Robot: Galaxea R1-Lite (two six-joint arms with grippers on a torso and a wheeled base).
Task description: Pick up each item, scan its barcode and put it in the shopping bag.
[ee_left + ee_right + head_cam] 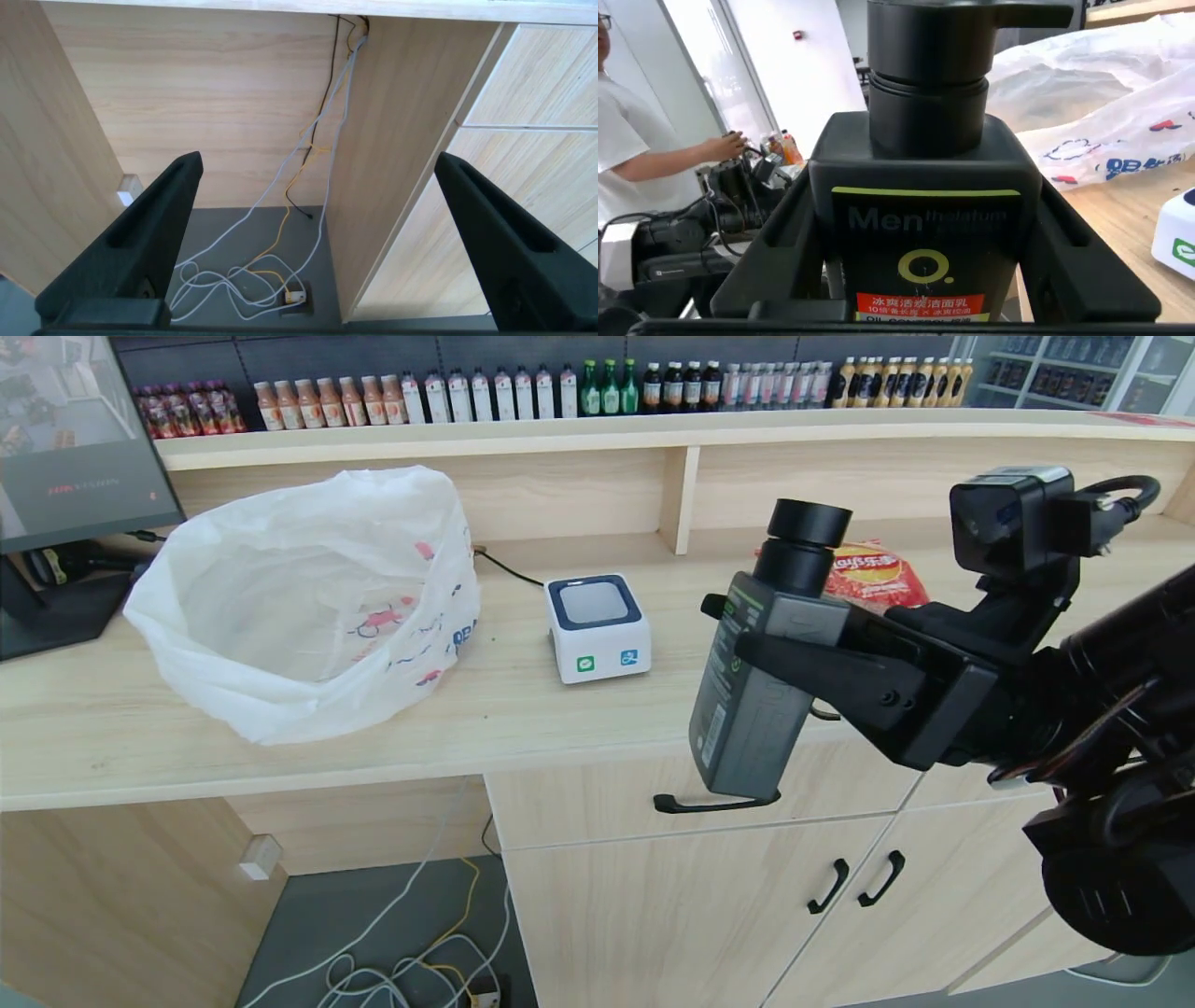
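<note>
Wooden shop counter (504,709) below drinks shelf (597,429); right claw (726,627) around bottle (747,728), left claw (318,161) agape.

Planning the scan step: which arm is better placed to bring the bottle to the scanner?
Right. The right gripper is clamped on the bottle, held up just to the right of the scanner. The left gripper is open and empty, down below the counter, facing the cables.

We saw a matt dark plastic bottle (747,747), a thin crinkled plastic bag (308,607), a glossy white plastic scanner (596,639) and a smooth wood-grain counter (523,709).
</note>
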